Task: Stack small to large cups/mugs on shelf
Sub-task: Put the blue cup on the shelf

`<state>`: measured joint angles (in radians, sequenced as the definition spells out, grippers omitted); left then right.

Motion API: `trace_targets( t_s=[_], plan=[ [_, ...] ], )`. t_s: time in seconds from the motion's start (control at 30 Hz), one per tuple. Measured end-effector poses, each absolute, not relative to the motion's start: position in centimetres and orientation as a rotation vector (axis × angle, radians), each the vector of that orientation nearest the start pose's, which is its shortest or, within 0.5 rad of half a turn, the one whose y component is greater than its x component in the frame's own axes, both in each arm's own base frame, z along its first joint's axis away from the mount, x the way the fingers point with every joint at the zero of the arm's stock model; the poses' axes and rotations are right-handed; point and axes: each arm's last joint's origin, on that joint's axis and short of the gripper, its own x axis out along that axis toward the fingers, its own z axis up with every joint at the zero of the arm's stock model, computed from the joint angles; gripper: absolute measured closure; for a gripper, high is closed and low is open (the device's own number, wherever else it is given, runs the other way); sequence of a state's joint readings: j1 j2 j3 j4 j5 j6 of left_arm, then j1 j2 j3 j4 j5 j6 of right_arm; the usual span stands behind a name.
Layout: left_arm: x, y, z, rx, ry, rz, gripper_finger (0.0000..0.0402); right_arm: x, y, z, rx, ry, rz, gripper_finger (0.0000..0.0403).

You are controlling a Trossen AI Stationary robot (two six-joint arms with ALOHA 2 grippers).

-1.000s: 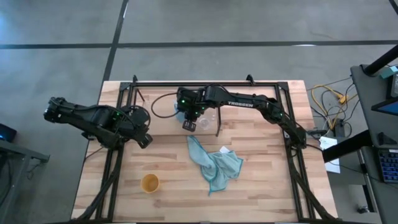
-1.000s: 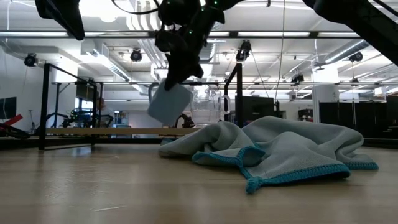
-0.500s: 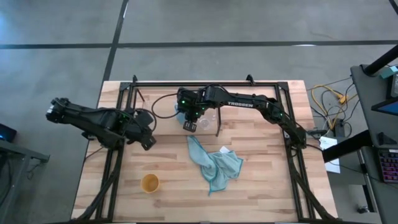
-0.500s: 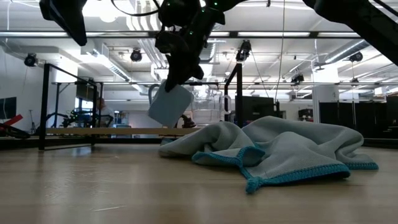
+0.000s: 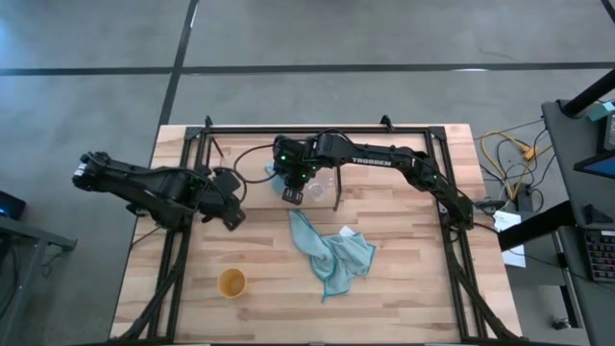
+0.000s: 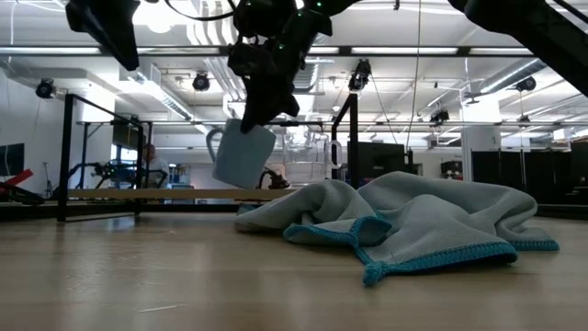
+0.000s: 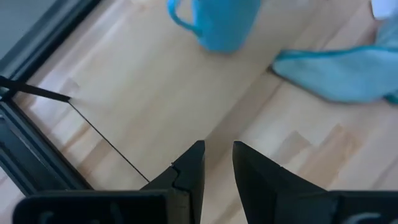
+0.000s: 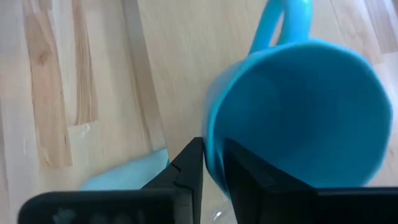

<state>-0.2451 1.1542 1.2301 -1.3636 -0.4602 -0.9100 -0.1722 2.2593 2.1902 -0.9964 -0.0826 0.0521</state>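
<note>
My right gripper [image 5: 293, 190] is shut on the light blue mug [image 6: 241, 156] above the table's far middle, beside the shelf's black upright rod [image 5: 337, 188]. The mug also shows in the left wrist view [image 7: 224, 22]. The clear glass cup [image 5: 324, 181] stands right of the mug. The yellow-orange cup [image 5: 231, 282] stands upright on the tabletop, near left. The shelf board [image 6: 138, 194] lies low at the far side. My left gripper [image 5: 233, 217], empty, hovers left of the mug, with a narrow gap between its fingers [image 7: 217, 163]. My right gripper pinches the mug's wall at the rim [image 8: 210, 140], on the side away from the handle [image 8: 273, 28]. One finger [image 8: 249, 180] is inside the mug and one [image 8: 186, 168] is outside. The fingers come from above. The mug hangs below them, tilted and clear of the table.
A crumpled teal cloth [image 5: 332, 250] lies at the table's middle, right of the yellow-orange cup. The thin black frame [image 5: 317, 128] runs along the far edge and down both sides. A black cable [image 5: 252, 163] loops on the far left part.
My left gripper has moved toward the table's right edge, closer to the mug. My right gripper has stayed about in place; the mug has swung a little under it and now hangs less tilted, its handle showing to one side.
</note>
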Motion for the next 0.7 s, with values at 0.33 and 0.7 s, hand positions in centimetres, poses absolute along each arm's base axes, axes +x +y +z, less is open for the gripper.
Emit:
trace_targets(
  t_s=[0.33, 0.7],
  plan=[
    [17.2, -1.6, 34.0, -0.383, 0.939, 0.743, 0.0333, 47.9, -7.9, 26.7, 0.184, 1.031, -0.11, 0.0359],
    [17.5, -1.4, 33.9, -0.38, 0.939, 0.754, 0.0333, 48.3, -7.9, 26.8, 0.201, 0.982, -0.093, 0.0359]
  ],
)
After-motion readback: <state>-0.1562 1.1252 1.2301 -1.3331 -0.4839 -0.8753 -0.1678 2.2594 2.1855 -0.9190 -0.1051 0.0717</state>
